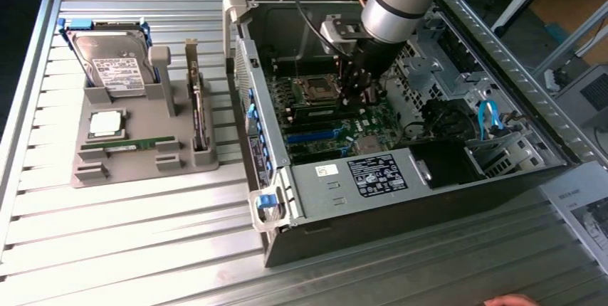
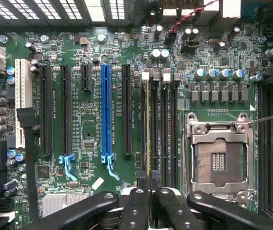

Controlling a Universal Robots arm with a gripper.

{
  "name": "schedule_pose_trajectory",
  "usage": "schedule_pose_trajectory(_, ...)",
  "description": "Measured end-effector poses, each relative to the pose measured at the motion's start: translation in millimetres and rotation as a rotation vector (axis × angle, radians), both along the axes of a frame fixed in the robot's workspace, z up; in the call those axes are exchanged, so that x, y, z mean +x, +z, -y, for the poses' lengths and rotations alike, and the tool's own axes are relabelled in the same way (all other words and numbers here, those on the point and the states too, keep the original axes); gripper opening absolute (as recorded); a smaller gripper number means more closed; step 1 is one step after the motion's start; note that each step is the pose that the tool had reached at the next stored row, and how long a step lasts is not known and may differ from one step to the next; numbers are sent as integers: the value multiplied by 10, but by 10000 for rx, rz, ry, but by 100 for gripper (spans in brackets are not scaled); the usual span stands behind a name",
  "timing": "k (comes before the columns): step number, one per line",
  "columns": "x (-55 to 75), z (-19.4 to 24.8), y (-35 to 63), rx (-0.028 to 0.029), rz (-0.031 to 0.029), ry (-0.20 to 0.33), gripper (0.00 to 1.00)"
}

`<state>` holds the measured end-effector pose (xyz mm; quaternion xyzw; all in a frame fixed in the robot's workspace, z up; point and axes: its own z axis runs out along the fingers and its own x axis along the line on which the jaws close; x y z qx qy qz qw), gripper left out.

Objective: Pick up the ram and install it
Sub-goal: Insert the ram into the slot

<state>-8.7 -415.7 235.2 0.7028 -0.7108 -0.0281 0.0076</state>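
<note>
My gripper (image 1: 359,98) reaches down into the open computer case (image 1: 409,178), over the motherboard's memory slots. In the wrist view the gripper (image 2: 149,192) is shut on the ram (image 2: 148,129), which I see edge-on as a thin pale green strip lined up along the memory slot (image 2: 154,120) beside the processor socket (image 2: 218,153). Whether the ram is seated in the slot or hovering just above it I cannot tell. A second green ram stick (image 1: 128,145) stands on its long edge in the grey holder (image 1: 142,167) at the exterior view's left.
The grey holder also carries a hard drive (image 1: 109,64), a square silver processor chip (image 1: 105,122) and a dark expansion card (image 1: 196,107) standing on edge. A blue expansion slot (image 2: 106,115) lies beside the memory slots. A hand (image 1: 508,300) shows at the bottom edge.
</note>
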Motion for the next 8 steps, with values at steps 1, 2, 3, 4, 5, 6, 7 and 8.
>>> schedule_pose_trajectory(1,0,0,-3,0,0,0,12)
schedule_pose_trajectory(2,0,0,-7,0,0,0,12)
schedule_pose_trajectory(3,0,0,-10,0,0,0,12)
schedule_pose_trajectory(4,0,0,-14,0,0,0,12)
schedule_pose_trajectory(5,0,0,-17,0,0,0,12)
schedule_pose_trajectory(6,0,0,-22,0,0,0,12)
schedule_pose_trajectory(7,0,0,-26,0,0,0,12)
schedule_pose_trajectory(8,0,0,-29,0,0,0,12)
